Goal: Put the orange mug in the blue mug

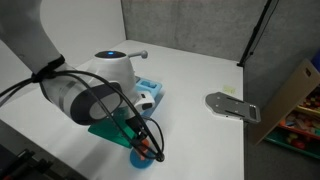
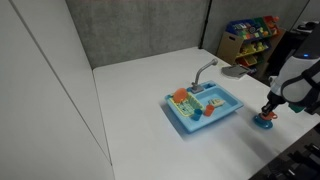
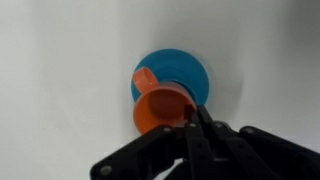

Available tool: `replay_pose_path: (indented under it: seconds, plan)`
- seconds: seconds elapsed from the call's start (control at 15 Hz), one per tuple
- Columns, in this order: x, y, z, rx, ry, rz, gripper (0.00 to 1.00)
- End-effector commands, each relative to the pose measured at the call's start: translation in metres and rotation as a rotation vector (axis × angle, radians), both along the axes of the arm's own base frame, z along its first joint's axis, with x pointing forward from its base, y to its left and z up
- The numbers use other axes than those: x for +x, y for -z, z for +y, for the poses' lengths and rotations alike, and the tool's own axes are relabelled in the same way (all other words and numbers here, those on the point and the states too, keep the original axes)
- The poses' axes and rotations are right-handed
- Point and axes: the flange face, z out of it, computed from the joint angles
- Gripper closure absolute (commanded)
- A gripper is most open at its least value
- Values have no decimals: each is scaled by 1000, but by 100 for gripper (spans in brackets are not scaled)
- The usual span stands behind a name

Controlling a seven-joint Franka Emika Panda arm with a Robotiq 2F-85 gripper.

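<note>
Far left in an exterior view we have the Panda arm (image 1: 75,95) filling the foreground, cables looped round the wrist. Right of that, the gripper (image 1: 147,146) points down at the white table (image 1: 200,140), close to its front edge. The claw is narrow, pinched on the orange mug (image 1: 141,149). The blue saucer (image 1: 140,162) stands on the table directly under it. Behind them sits the blue toy sink (image 1: 155,85). Further right there's a grey flat object (image 1: 230,105) lying on the table, which we can't identify, then a toy shelf (image 1: 292,92) at the table's right edge. From the opposite side, the toy sink (image 2: 205,110) is mid-table with its faucet (image 2: 205,70) upright at the back; the small coloured items in the basin are too small to name. Right of it, well apart from the sink, the gripper (image 2: 270,107) is over the blue saucer (image 2: 265,123), with a shelf (image 2: 250,38) of coloured stuff behind. In the wrist view the blue saucer (image 3: 180,70) is seen from above and the orange mug (image 3: 160,110) overlaps its near rim. It is tilted and off-centre, not seated on it. The fingertips (image 3: 200,118) meet on the orange mug's rim at its right side. We can't tell whether the mug and saucer touch.
</note>
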Motion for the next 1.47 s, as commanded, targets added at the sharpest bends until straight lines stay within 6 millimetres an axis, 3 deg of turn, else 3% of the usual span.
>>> replay_pose_path:
  seconds: [0.0, 0.07, 0.67, 1.07, 1.4]
  plan:
    - [-2, -4, 3, -8, -17, -20, 85]
    - [-2, -5, 3, -7, -17, -21, 68]
    - [0, -23, -8, -5, 56, -8, 1]
    - [9, -57, -23, -17, 233, 54, 0]
    - [22, -96, -30, 1, 352, 119, 0]
